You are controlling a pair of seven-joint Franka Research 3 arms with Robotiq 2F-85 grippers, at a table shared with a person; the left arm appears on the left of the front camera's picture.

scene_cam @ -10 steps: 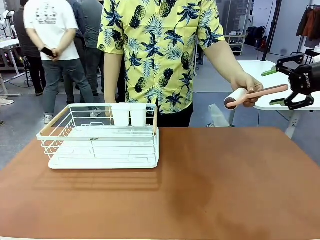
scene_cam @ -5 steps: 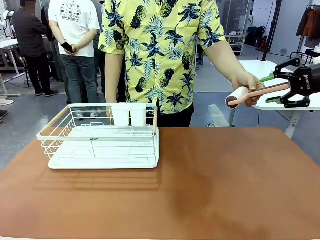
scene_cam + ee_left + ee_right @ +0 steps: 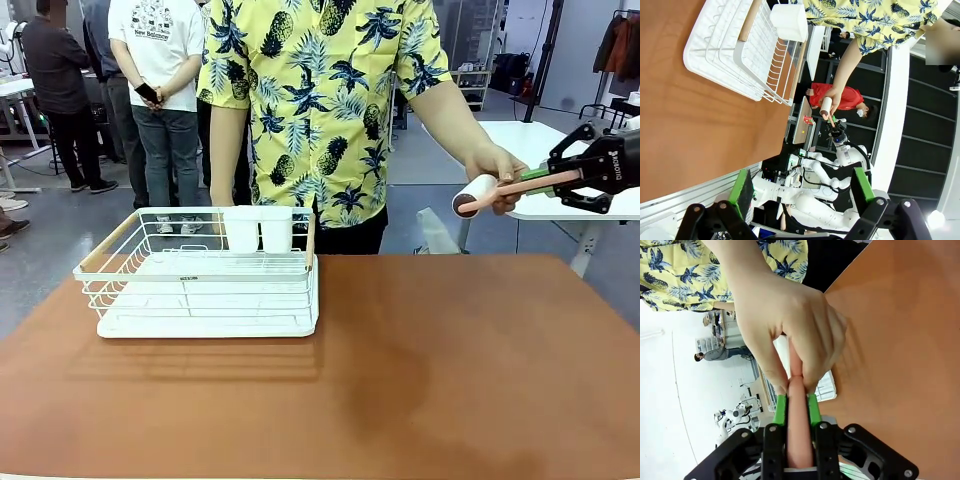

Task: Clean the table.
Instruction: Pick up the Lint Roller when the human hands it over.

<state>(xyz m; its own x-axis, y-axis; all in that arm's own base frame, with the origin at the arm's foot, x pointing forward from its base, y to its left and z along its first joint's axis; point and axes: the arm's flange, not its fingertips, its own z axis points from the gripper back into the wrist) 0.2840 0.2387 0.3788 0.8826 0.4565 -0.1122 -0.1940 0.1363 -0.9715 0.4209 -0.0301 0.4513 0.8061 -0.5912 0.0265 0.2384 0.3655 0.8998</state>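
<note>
The table (image 3: 400,380) has a matte reddish-brown top, which is also in the left wrist view (image 3: 690,115) and right wrist view (image 3: 900,340). Above its far right corner a person's hand (image 3: 497,165) holds out a lint roller (image 3: 470,197) with a white head and a pink handle (image 3: 797,415). My right gripper (image 3: 548,180) is shut on that handle's free end, a green pad pressed to each side (image 3: 797,410), just below the person's fingers (image 3: 790,325). My left gripper (image 3: 802,192) is open, holding nothing, off the table's near edge.
A white wire rack (image 3: 200,275) with wooden handles stands at the table's far left, two white cups (image 3: 258,228) at its back. A smaller white table (image 3: 540,140) stands behind the right arm. The person stands at the far edge; onlookers stand farther back.
My right gripper's fingers, spread wide around the pink handle a second ago, have come together onto it. The person's hand and the roller have barely moved.
</note>
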